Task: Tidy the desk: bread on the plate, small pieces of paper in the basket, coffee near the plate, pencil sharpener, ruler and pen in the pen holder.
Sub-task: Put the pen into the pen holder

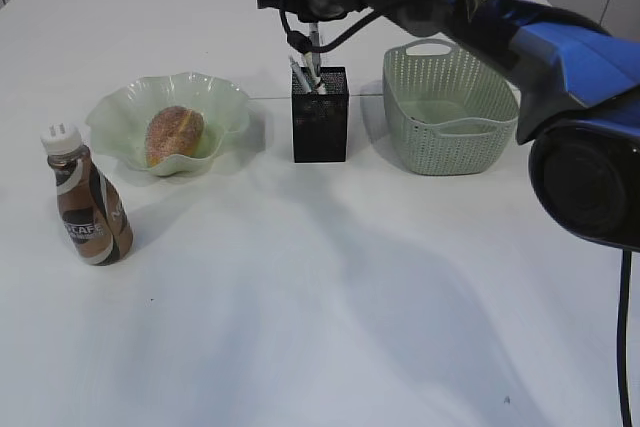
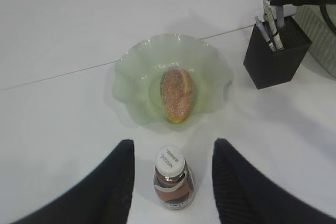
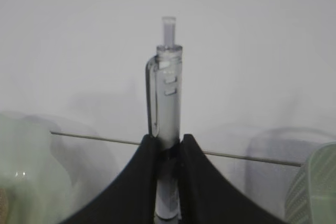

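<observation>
Pinching the pen (image 3: 167,119) tight, the right gripper (image 3: 167,153) holds it upright just above the pen holder (image 1: 320,117). The holder stands on the desk (image 1: 330,307) between the plate (image 1: 115,117) and the basket (image 1: 450,107), and some thin things already stick up out of it. The bread (image 1: 175,135) lies in the plate. The coffee (image 2: 173,184) stands near the plate, and the left gripper (image 2: 173,182) points toward it from a distance with its fingers (image 2: 113,182) spread wide, not touching it.

Lab-like setup: bare white desk (image 1: 330,327), robot arm (image 1: 520,37).
</observation>
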